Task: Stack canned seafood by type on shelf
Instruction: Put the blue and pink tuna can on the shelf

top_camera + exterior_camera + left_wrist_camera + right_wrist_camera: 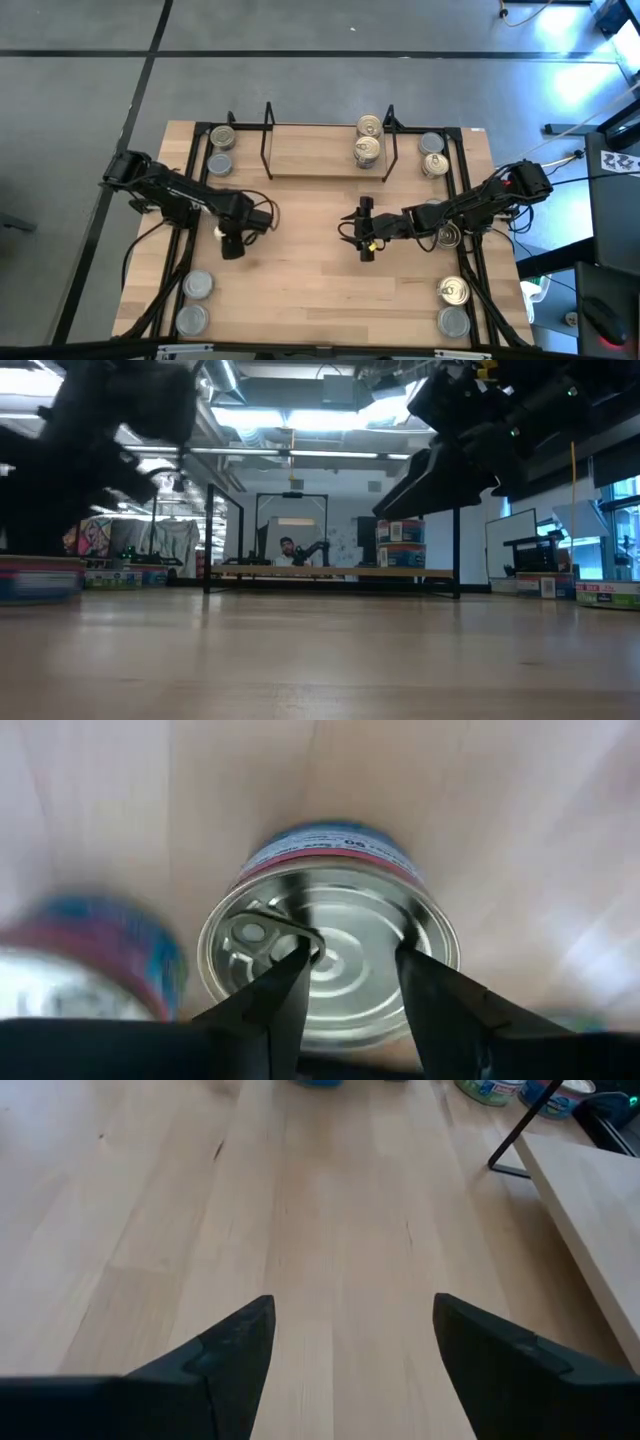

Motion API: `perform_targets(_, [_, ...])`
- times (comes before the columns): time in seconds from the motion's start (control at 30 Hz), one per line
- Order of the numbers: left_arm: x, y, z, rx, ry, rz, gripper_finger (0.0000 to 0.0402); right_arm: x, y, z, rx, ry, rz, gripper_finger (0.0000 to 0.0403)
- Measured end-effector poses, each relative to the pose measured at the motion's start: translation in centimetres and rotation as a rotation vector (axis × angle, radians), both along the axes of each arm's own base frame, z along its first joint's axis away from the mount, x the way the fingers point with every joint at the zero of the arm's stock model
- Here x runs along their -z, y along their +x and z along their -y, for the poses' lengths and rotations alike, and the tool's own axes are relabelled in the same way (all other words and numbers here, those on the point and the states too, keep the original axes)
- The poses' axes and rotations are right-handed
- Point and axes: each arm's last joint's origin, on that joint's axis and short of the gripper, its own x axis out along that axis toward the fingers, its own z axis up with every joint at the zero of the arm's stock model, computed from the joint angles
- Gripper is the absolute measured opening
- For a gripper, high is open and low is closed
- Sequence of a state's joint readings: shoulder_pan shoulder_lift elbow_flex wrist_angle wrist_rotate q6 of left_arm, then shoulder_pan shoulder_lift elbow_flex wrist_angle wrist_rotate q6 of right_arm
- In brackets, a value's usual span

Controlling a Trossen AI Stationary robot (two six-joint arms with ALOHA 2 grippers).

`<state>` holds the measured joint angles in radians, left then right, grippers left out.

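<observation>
We see the shelf at the worktop's far edge, at least three cans on its right part, more cans in every corner, both arms between.

Roughly fifteen cans, one shelf, two arms.
</observation>
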<state>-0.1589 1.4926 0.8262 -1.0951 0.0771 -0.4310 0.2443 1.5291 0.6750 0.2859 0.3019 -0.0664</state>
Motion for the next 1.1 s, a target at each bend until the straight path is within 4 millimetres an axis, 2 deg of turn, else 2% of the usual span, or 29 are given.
perform_targets(0.27, [-0.7, 4.5, 0.4, 0.121, 0.017, 0.414, 0.0145, 0.0, 0.0, 0.1, -0.006, -0.019, -0.005, 0.0268])
perform_targets(0.73, [3.0, 11.7, 0.1, 0.293, 0.078, 0.856, 0.0145, -0.1, 0.1, 0.1, 0.000, -0.017, 0.012, 0.0268])
perform_targets(0.9, [1.5, 12.3, 0.3, 0.319, 0.081, 0.890, 0.0145, -0.1, 0.1, 0.1, -0.007, -0.015, 0.009, 0.0268])
perform_targets(1.03, [-1.3, 11.9, 0.8, 0.352, 0.082, 0.984, 0.0145, -0.1, 0.1, 0.1, -0.010, -0.013, 0.009, 0.0268])
perform_targets(1.1, [-1.3, 11.8, 0.7, 0.380, 0.091, 0.997, 0.0145, -0.1, 0.1, 0.0, -0.014, -0.010, 0.011, 0.0268])
